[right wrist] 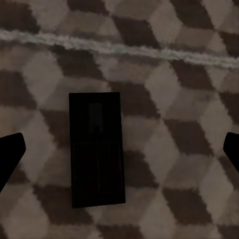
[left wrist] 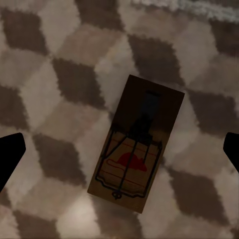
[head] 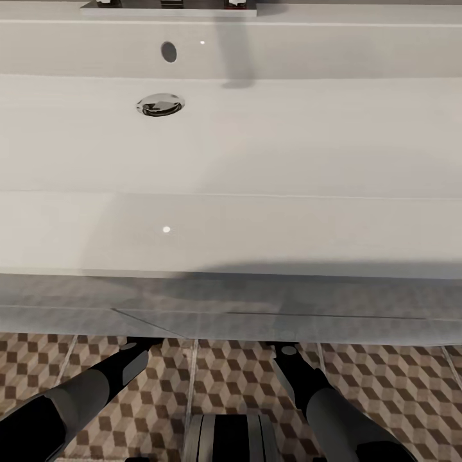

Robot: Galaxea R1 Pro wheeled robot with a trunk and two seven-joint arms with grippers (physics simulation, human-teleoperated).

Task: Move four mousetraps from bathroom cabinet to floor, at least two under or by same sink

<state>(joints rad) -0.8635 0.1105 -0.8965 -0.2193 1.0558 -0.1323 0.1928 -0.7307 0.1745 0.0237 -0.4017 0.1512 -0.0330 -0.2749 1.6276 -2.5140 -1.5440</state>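
The white sink [head: 256,147] spans the head view, with the cube-patterned bathroom floor [head: 385,385] below its front edge. Both my arms reach forward under that edge. One mousetrap [left wrist: 135,144], brown with a red mark and wire bar, lies flat on the tiles in the left wrist view. My left gripper [left wrist: 119,152] hangs open over it, fingertips [left wrist: 10,154] far apart and apart from the trap. A second mousetrap [right wrist: 96,148], in dark shadow, lies flat on the floor under my open right gripper [right wrist: 119,152]. The cabinet is in view.
The sink's chrome drain [head: 160,104] and the faucet base [head: 168,5] lie at the far side. A pale grout line [right wrist: 119,49] runs past the right trap. My own trunk [head: 231,436] stands between the arms, close to the sink front.
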